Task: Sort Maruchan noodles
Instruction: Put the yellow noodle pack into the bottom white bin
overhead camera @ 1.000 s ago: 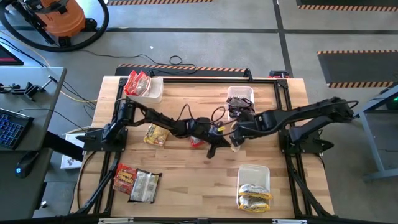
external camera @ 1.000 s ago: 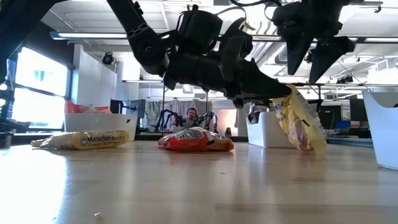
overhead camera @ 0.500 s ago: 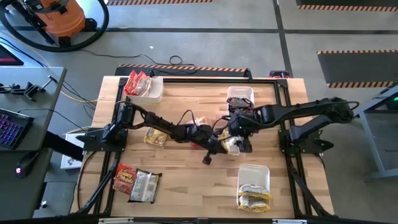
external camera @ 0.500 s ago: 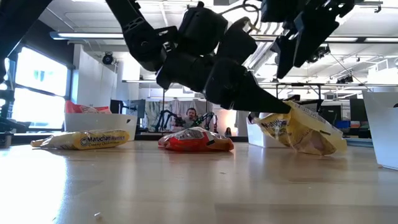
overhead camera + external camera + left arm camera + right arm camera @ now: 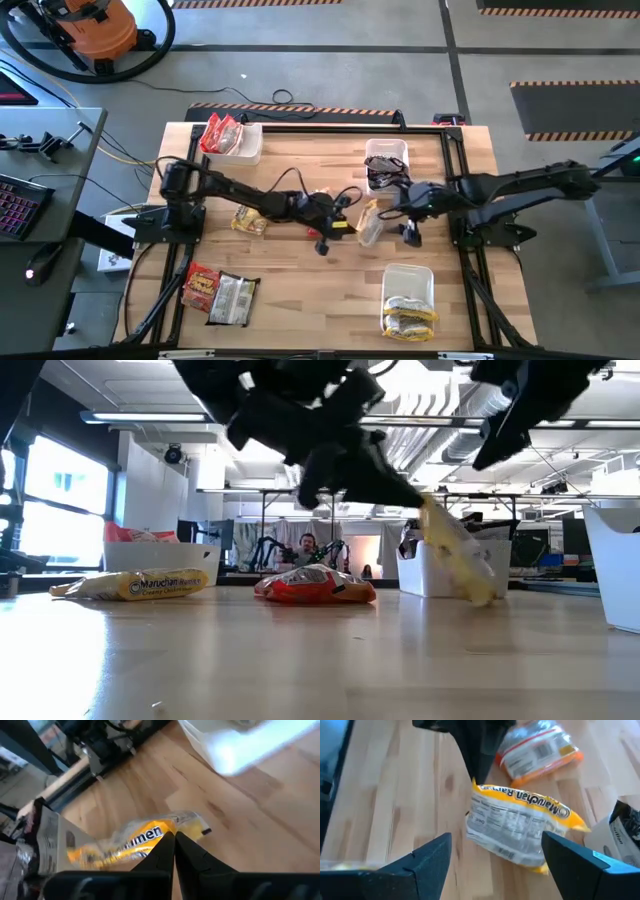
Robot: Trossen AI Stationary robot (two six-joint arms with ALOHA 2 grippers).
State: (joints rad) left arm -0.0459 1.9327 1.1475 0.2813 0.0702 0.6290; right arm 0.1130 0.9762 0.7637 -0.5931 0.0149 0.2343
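"maruchan" on yellow packet point(image 5: 520, 824), "maruchan" on yellow packet lying on table point(image 5: 135, 584)

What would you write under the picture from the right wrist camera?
Left gripper pinches a yellow Maruchan packet by its edge above the table, while the open right gripper faces it.

Landmark: yellow packet point(image 5: 369, 222), hanging above table point(image 5: 300, 300) centre, pinched by left gripper point(image 5: 356, 218).

- Left arm lying across table on left of yellow packet, blocking passage there.
- Red packet point(image 5: 314, 586) lying on wood just beside yellow packet, under left arm.
- Right gripper point(image 5: 412, 232) standing wide apart just right of yellow packet, closing that side.
- Dark-packet bin point(image 5: 385, 163) standing behind yellow packet; yellow bin point(image 5: 408, 300) in front-right.
- Bare wood stretching in front of yellow packet: gripper passing freely there.
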